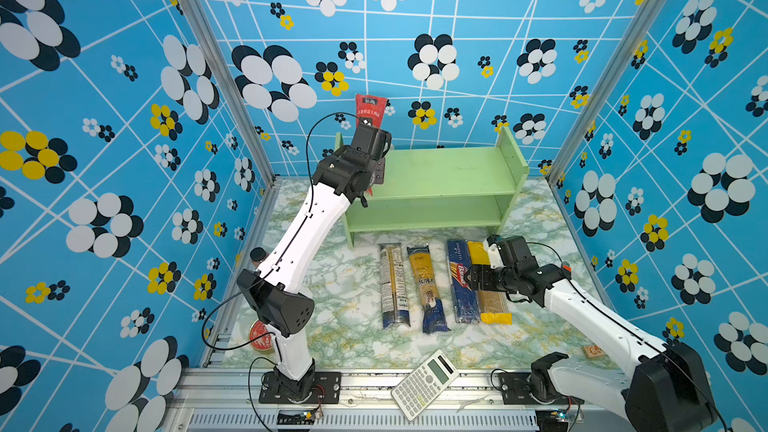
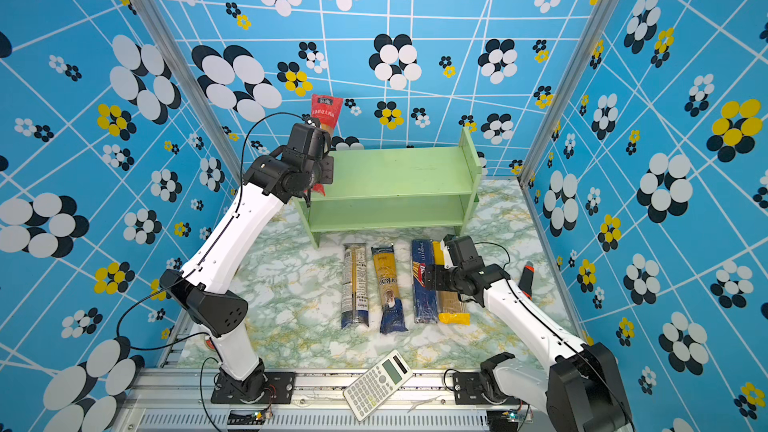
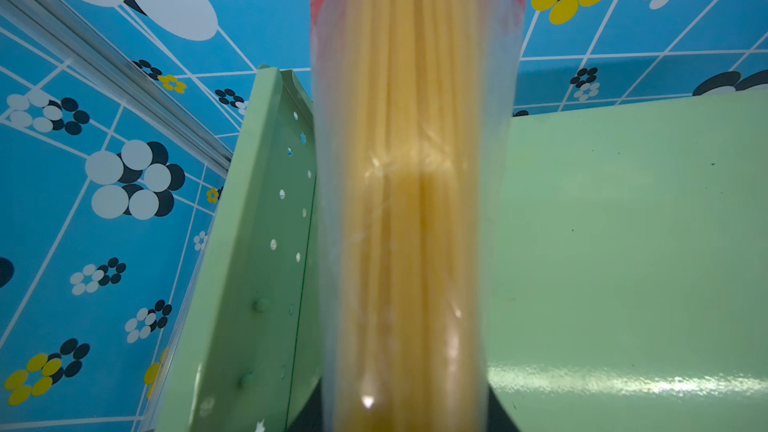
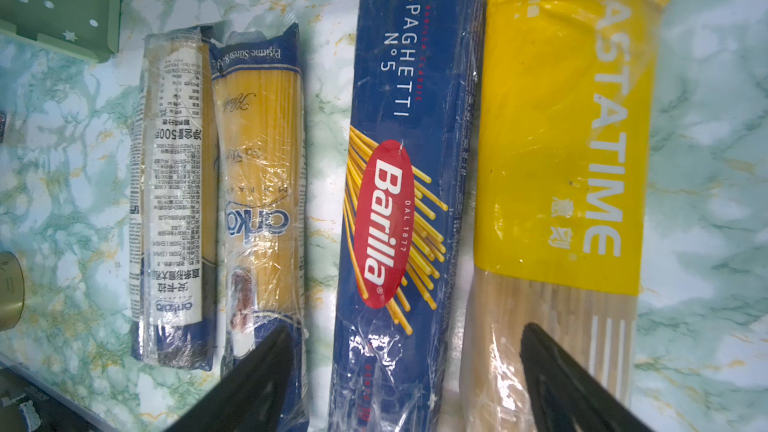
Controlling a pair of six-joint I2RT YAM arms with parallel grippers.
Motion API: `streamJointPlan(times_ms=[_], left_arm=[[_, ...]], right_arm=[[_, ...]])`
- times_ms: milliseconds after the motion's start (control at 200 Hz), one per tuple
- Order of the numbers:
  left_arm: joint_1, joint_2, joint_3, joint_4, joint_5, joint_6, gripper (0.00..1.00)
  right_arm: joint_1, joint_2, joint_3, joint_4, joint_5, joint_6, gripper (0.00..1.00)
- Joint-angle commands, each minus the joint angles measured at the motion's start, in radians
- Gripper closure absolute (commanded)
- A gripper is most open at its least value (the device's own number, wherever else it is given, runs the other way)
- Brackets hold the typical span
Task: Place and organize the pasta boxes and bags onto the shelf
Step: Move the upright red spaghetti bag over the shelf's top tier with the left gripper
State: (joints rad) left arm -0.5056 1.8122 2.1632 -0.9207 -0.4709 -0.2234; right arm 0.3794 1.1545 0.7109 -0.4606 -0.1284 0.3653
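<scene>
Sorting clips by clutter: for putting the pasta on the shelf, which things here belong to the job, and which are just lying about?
Belong to the job: shelf; red-ended bag; clear-and-navy bag; yellow-and-navy bag; blue box; yellow bag.

Just lying about: calculator; red-lidded tin; black-lidded jar; orange-handled tool.

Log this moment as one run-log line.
left gripper: shut on red-ended bag, upright at shelf left end | right gripper: open above Barilla box

Marble table (image 1: pixel 340 326) carries green shelf (image 1: pixel 440 168), four pasta packs (image 1: pixel 392 284), calculator (image 1: pixel 424 384) at front edge.
</scene>
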Motion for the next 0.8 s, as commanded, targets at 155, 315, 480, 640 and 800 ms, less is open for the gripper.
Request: streamJointPlan(times_ms=[155, 315, 480, 640, 800], left_arm=[[-0.007, -0.001, 0.076, 0.070, -0.081, -0.014, 0.78], [-0.008, 0.007, 0.081, 0.059, -0.072, -0.027, 0.78], [-0.009, 0.023, 0.088, 0.046, -0.062, -0.041, 0.77], [-0.010, 0.037, 0.094, 0.035, -0.050, -0.065, 0.77], [-0.010, 0.037, 0.095, 0.029, -0.043, -0.084, 0.76]], right_arm=[[0.007, -0.007, -0.018, -0.004, 0.006, -0.032, 0.12], [0.007, -0.005, -0.015, -0.006, 0.007, -0.032, 0.11], [0.007, -0.007, -0.017, -0.006, 0.001, -0.029, 0.12], [0.007, -0.009, -0.017, -0.009, 0.000, -0.029, 0.11], [0.006, -0.013, -0.017, -0.016, 0.001, -0.032, 0.11]])
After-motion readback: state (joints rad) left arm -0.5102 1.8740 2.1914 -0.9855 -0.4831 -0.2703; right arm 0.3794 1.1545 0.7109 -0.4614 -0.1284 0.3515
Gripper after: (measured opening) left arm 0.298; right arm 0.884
